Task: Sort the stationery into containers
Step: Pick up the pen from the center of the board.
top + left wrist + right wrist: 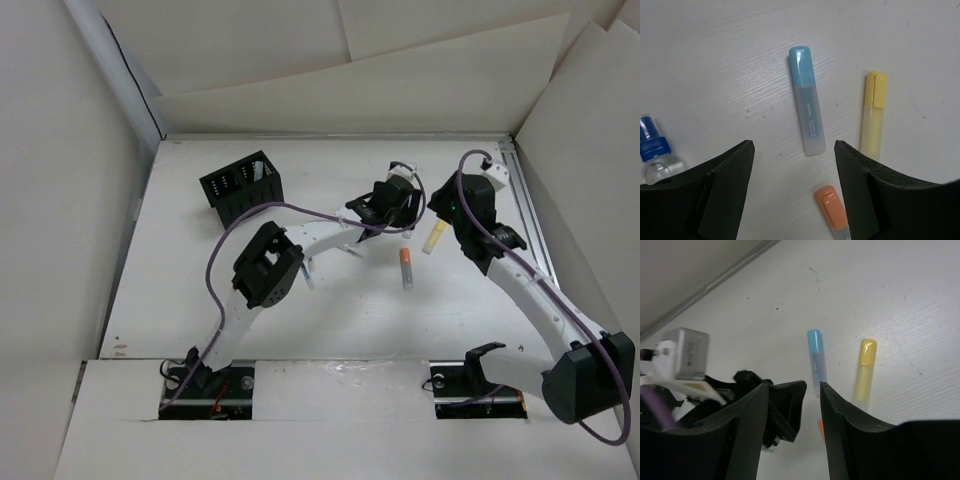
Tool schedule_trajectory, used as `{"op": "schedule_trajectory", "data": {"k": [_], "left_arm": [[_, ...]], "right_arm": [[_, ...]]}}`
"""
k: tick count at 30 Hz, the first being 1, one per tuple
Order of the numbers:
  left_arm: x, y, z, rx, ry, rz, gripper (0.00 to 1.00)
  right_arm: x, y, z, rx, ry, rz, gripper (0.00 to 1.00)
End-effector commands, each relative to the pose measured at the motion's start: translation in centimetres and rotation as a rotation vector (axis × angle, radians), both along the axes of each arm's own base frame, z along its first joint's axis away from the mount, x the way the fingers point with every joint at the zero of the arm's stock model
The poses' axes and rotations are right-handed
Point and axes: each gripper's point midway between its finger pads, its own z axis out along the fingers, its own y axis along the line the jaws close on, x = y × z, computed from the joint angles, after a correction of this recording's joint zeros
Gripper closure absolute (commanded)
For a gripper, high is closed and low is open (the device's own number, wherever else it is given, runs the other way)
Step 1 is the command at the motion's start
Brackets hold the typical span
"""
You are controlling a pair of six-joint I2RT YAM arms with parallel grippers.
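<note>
We can make out only one piece of writing. It is small pale print running along the clear barrel of the blue-capped highlighter point(807, 107), a short word and a finer line beneath it, too small for us to read. The yellow highlighter point(873, 115), the orange-capped marker point(831, 205) and the blue-capped clear tube point(655, 155) show no label that we can see.

The left claw point(793, 150) is spread wide and holds nothing. The blue-capped highlighter lies on the white surface point(200, 290) just ahead of its gap. The yellow highlighter lies beside the blue one, roughly parallel and apart from it. The orange cap sits close against the inner edge of one finger, and the tube is partly hidden behind the other.

The right claw point(794, 390) is parted less widely and is also empty. It hovers near the left claw, with the blue and yellow highlighters beyond its tips.

The organiser box point(242, 187) stands at the far left of the surface, well apart from the markers, with bare surface between. From above, we see a rail point(530, 225) along the right edge, near the right arm. White walls point(60, 200) close in the left side and the back.
</note>
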Motion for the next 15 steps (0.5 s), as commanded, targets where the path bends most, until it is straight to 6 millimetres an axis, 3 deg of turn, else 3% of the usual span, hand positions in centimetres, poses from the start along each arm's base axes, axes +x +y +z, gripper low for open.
{"op": "schedule_trajectory", "data": {"k": [1,6,7,12,13,15], "left_arm": [[0.7,-1.4,2.0,0.013,-0.033,-0.029,0.38],[2.1,-3.4,1.8,-0.011,-0.056,-0.041,0.36],[2.3,-3.6,0.6,0.0,-0.047,-0.041,0.36],[3.5,-5.0,-1.2,0.015,-0.056,-0.051,0.35],[3.8,-5.4,-0.5,0.001,-0.068,-0.051,0.35],[4.5,-5.4,-2.0,0.027,-0.076,-0.031,0.35]], "right_arm": [[-0.2,-0.5,4.2,0.078,-0.131,0.009,0.49],[-2.1,-1.3,7.3,0.121,-0.222,0.032,0.47],[-2.1,-1.2,7.3,0.124,-0.221,0.041,0.47],[-2.6,-0.5,7.6,0.142,-0.23,0.085,0.47],[-2.6,-0.5,7.6,0.142,-0.23,0.085,0.47],[-2.8,0.0,8.2,0.154,-0.248,0.112,0.47]]}}
